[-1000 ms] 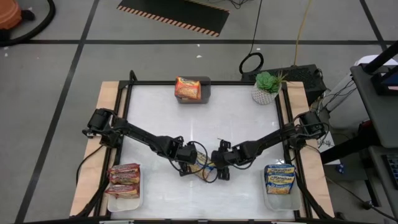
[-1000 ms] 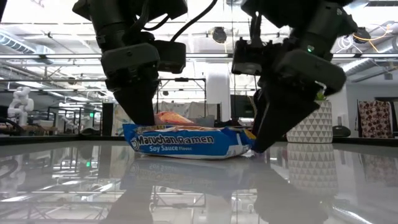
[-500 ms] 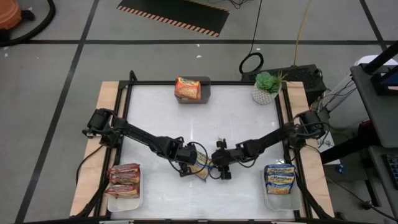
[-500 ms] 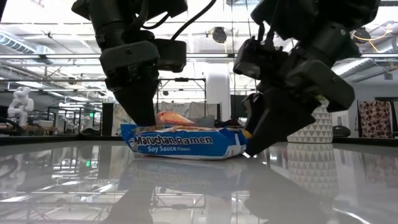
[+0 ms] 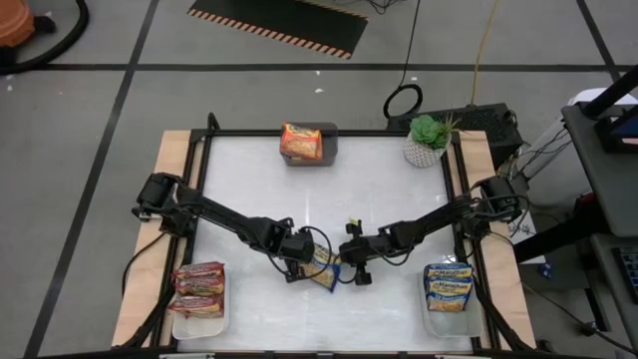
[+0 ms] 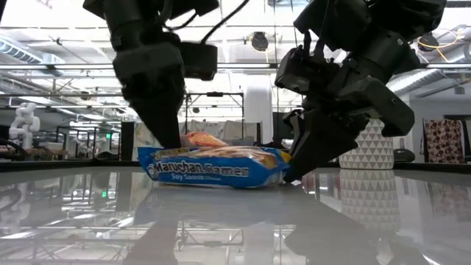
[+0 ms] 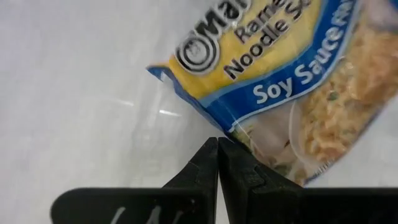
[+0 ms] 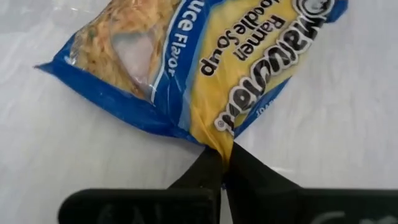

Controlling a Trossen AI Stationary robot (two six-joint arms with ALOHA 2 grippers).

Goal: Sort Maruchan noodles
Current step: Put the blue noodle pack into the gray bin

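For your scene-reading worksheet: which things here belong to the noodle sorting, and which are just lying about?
Job:
blue-and-yellow plastic soy sauce ramen packet, pinched by the right end effector
red packets in the left white tray
blue-and-yellow packets in the right tray
orange packet in the grey bin

Lying about:
green potted plant

We see one noodle packet [image 5: 321, 267] mid-surface [image 5: 379, 209] btwn both grippers; trays w/ packets at near corners.
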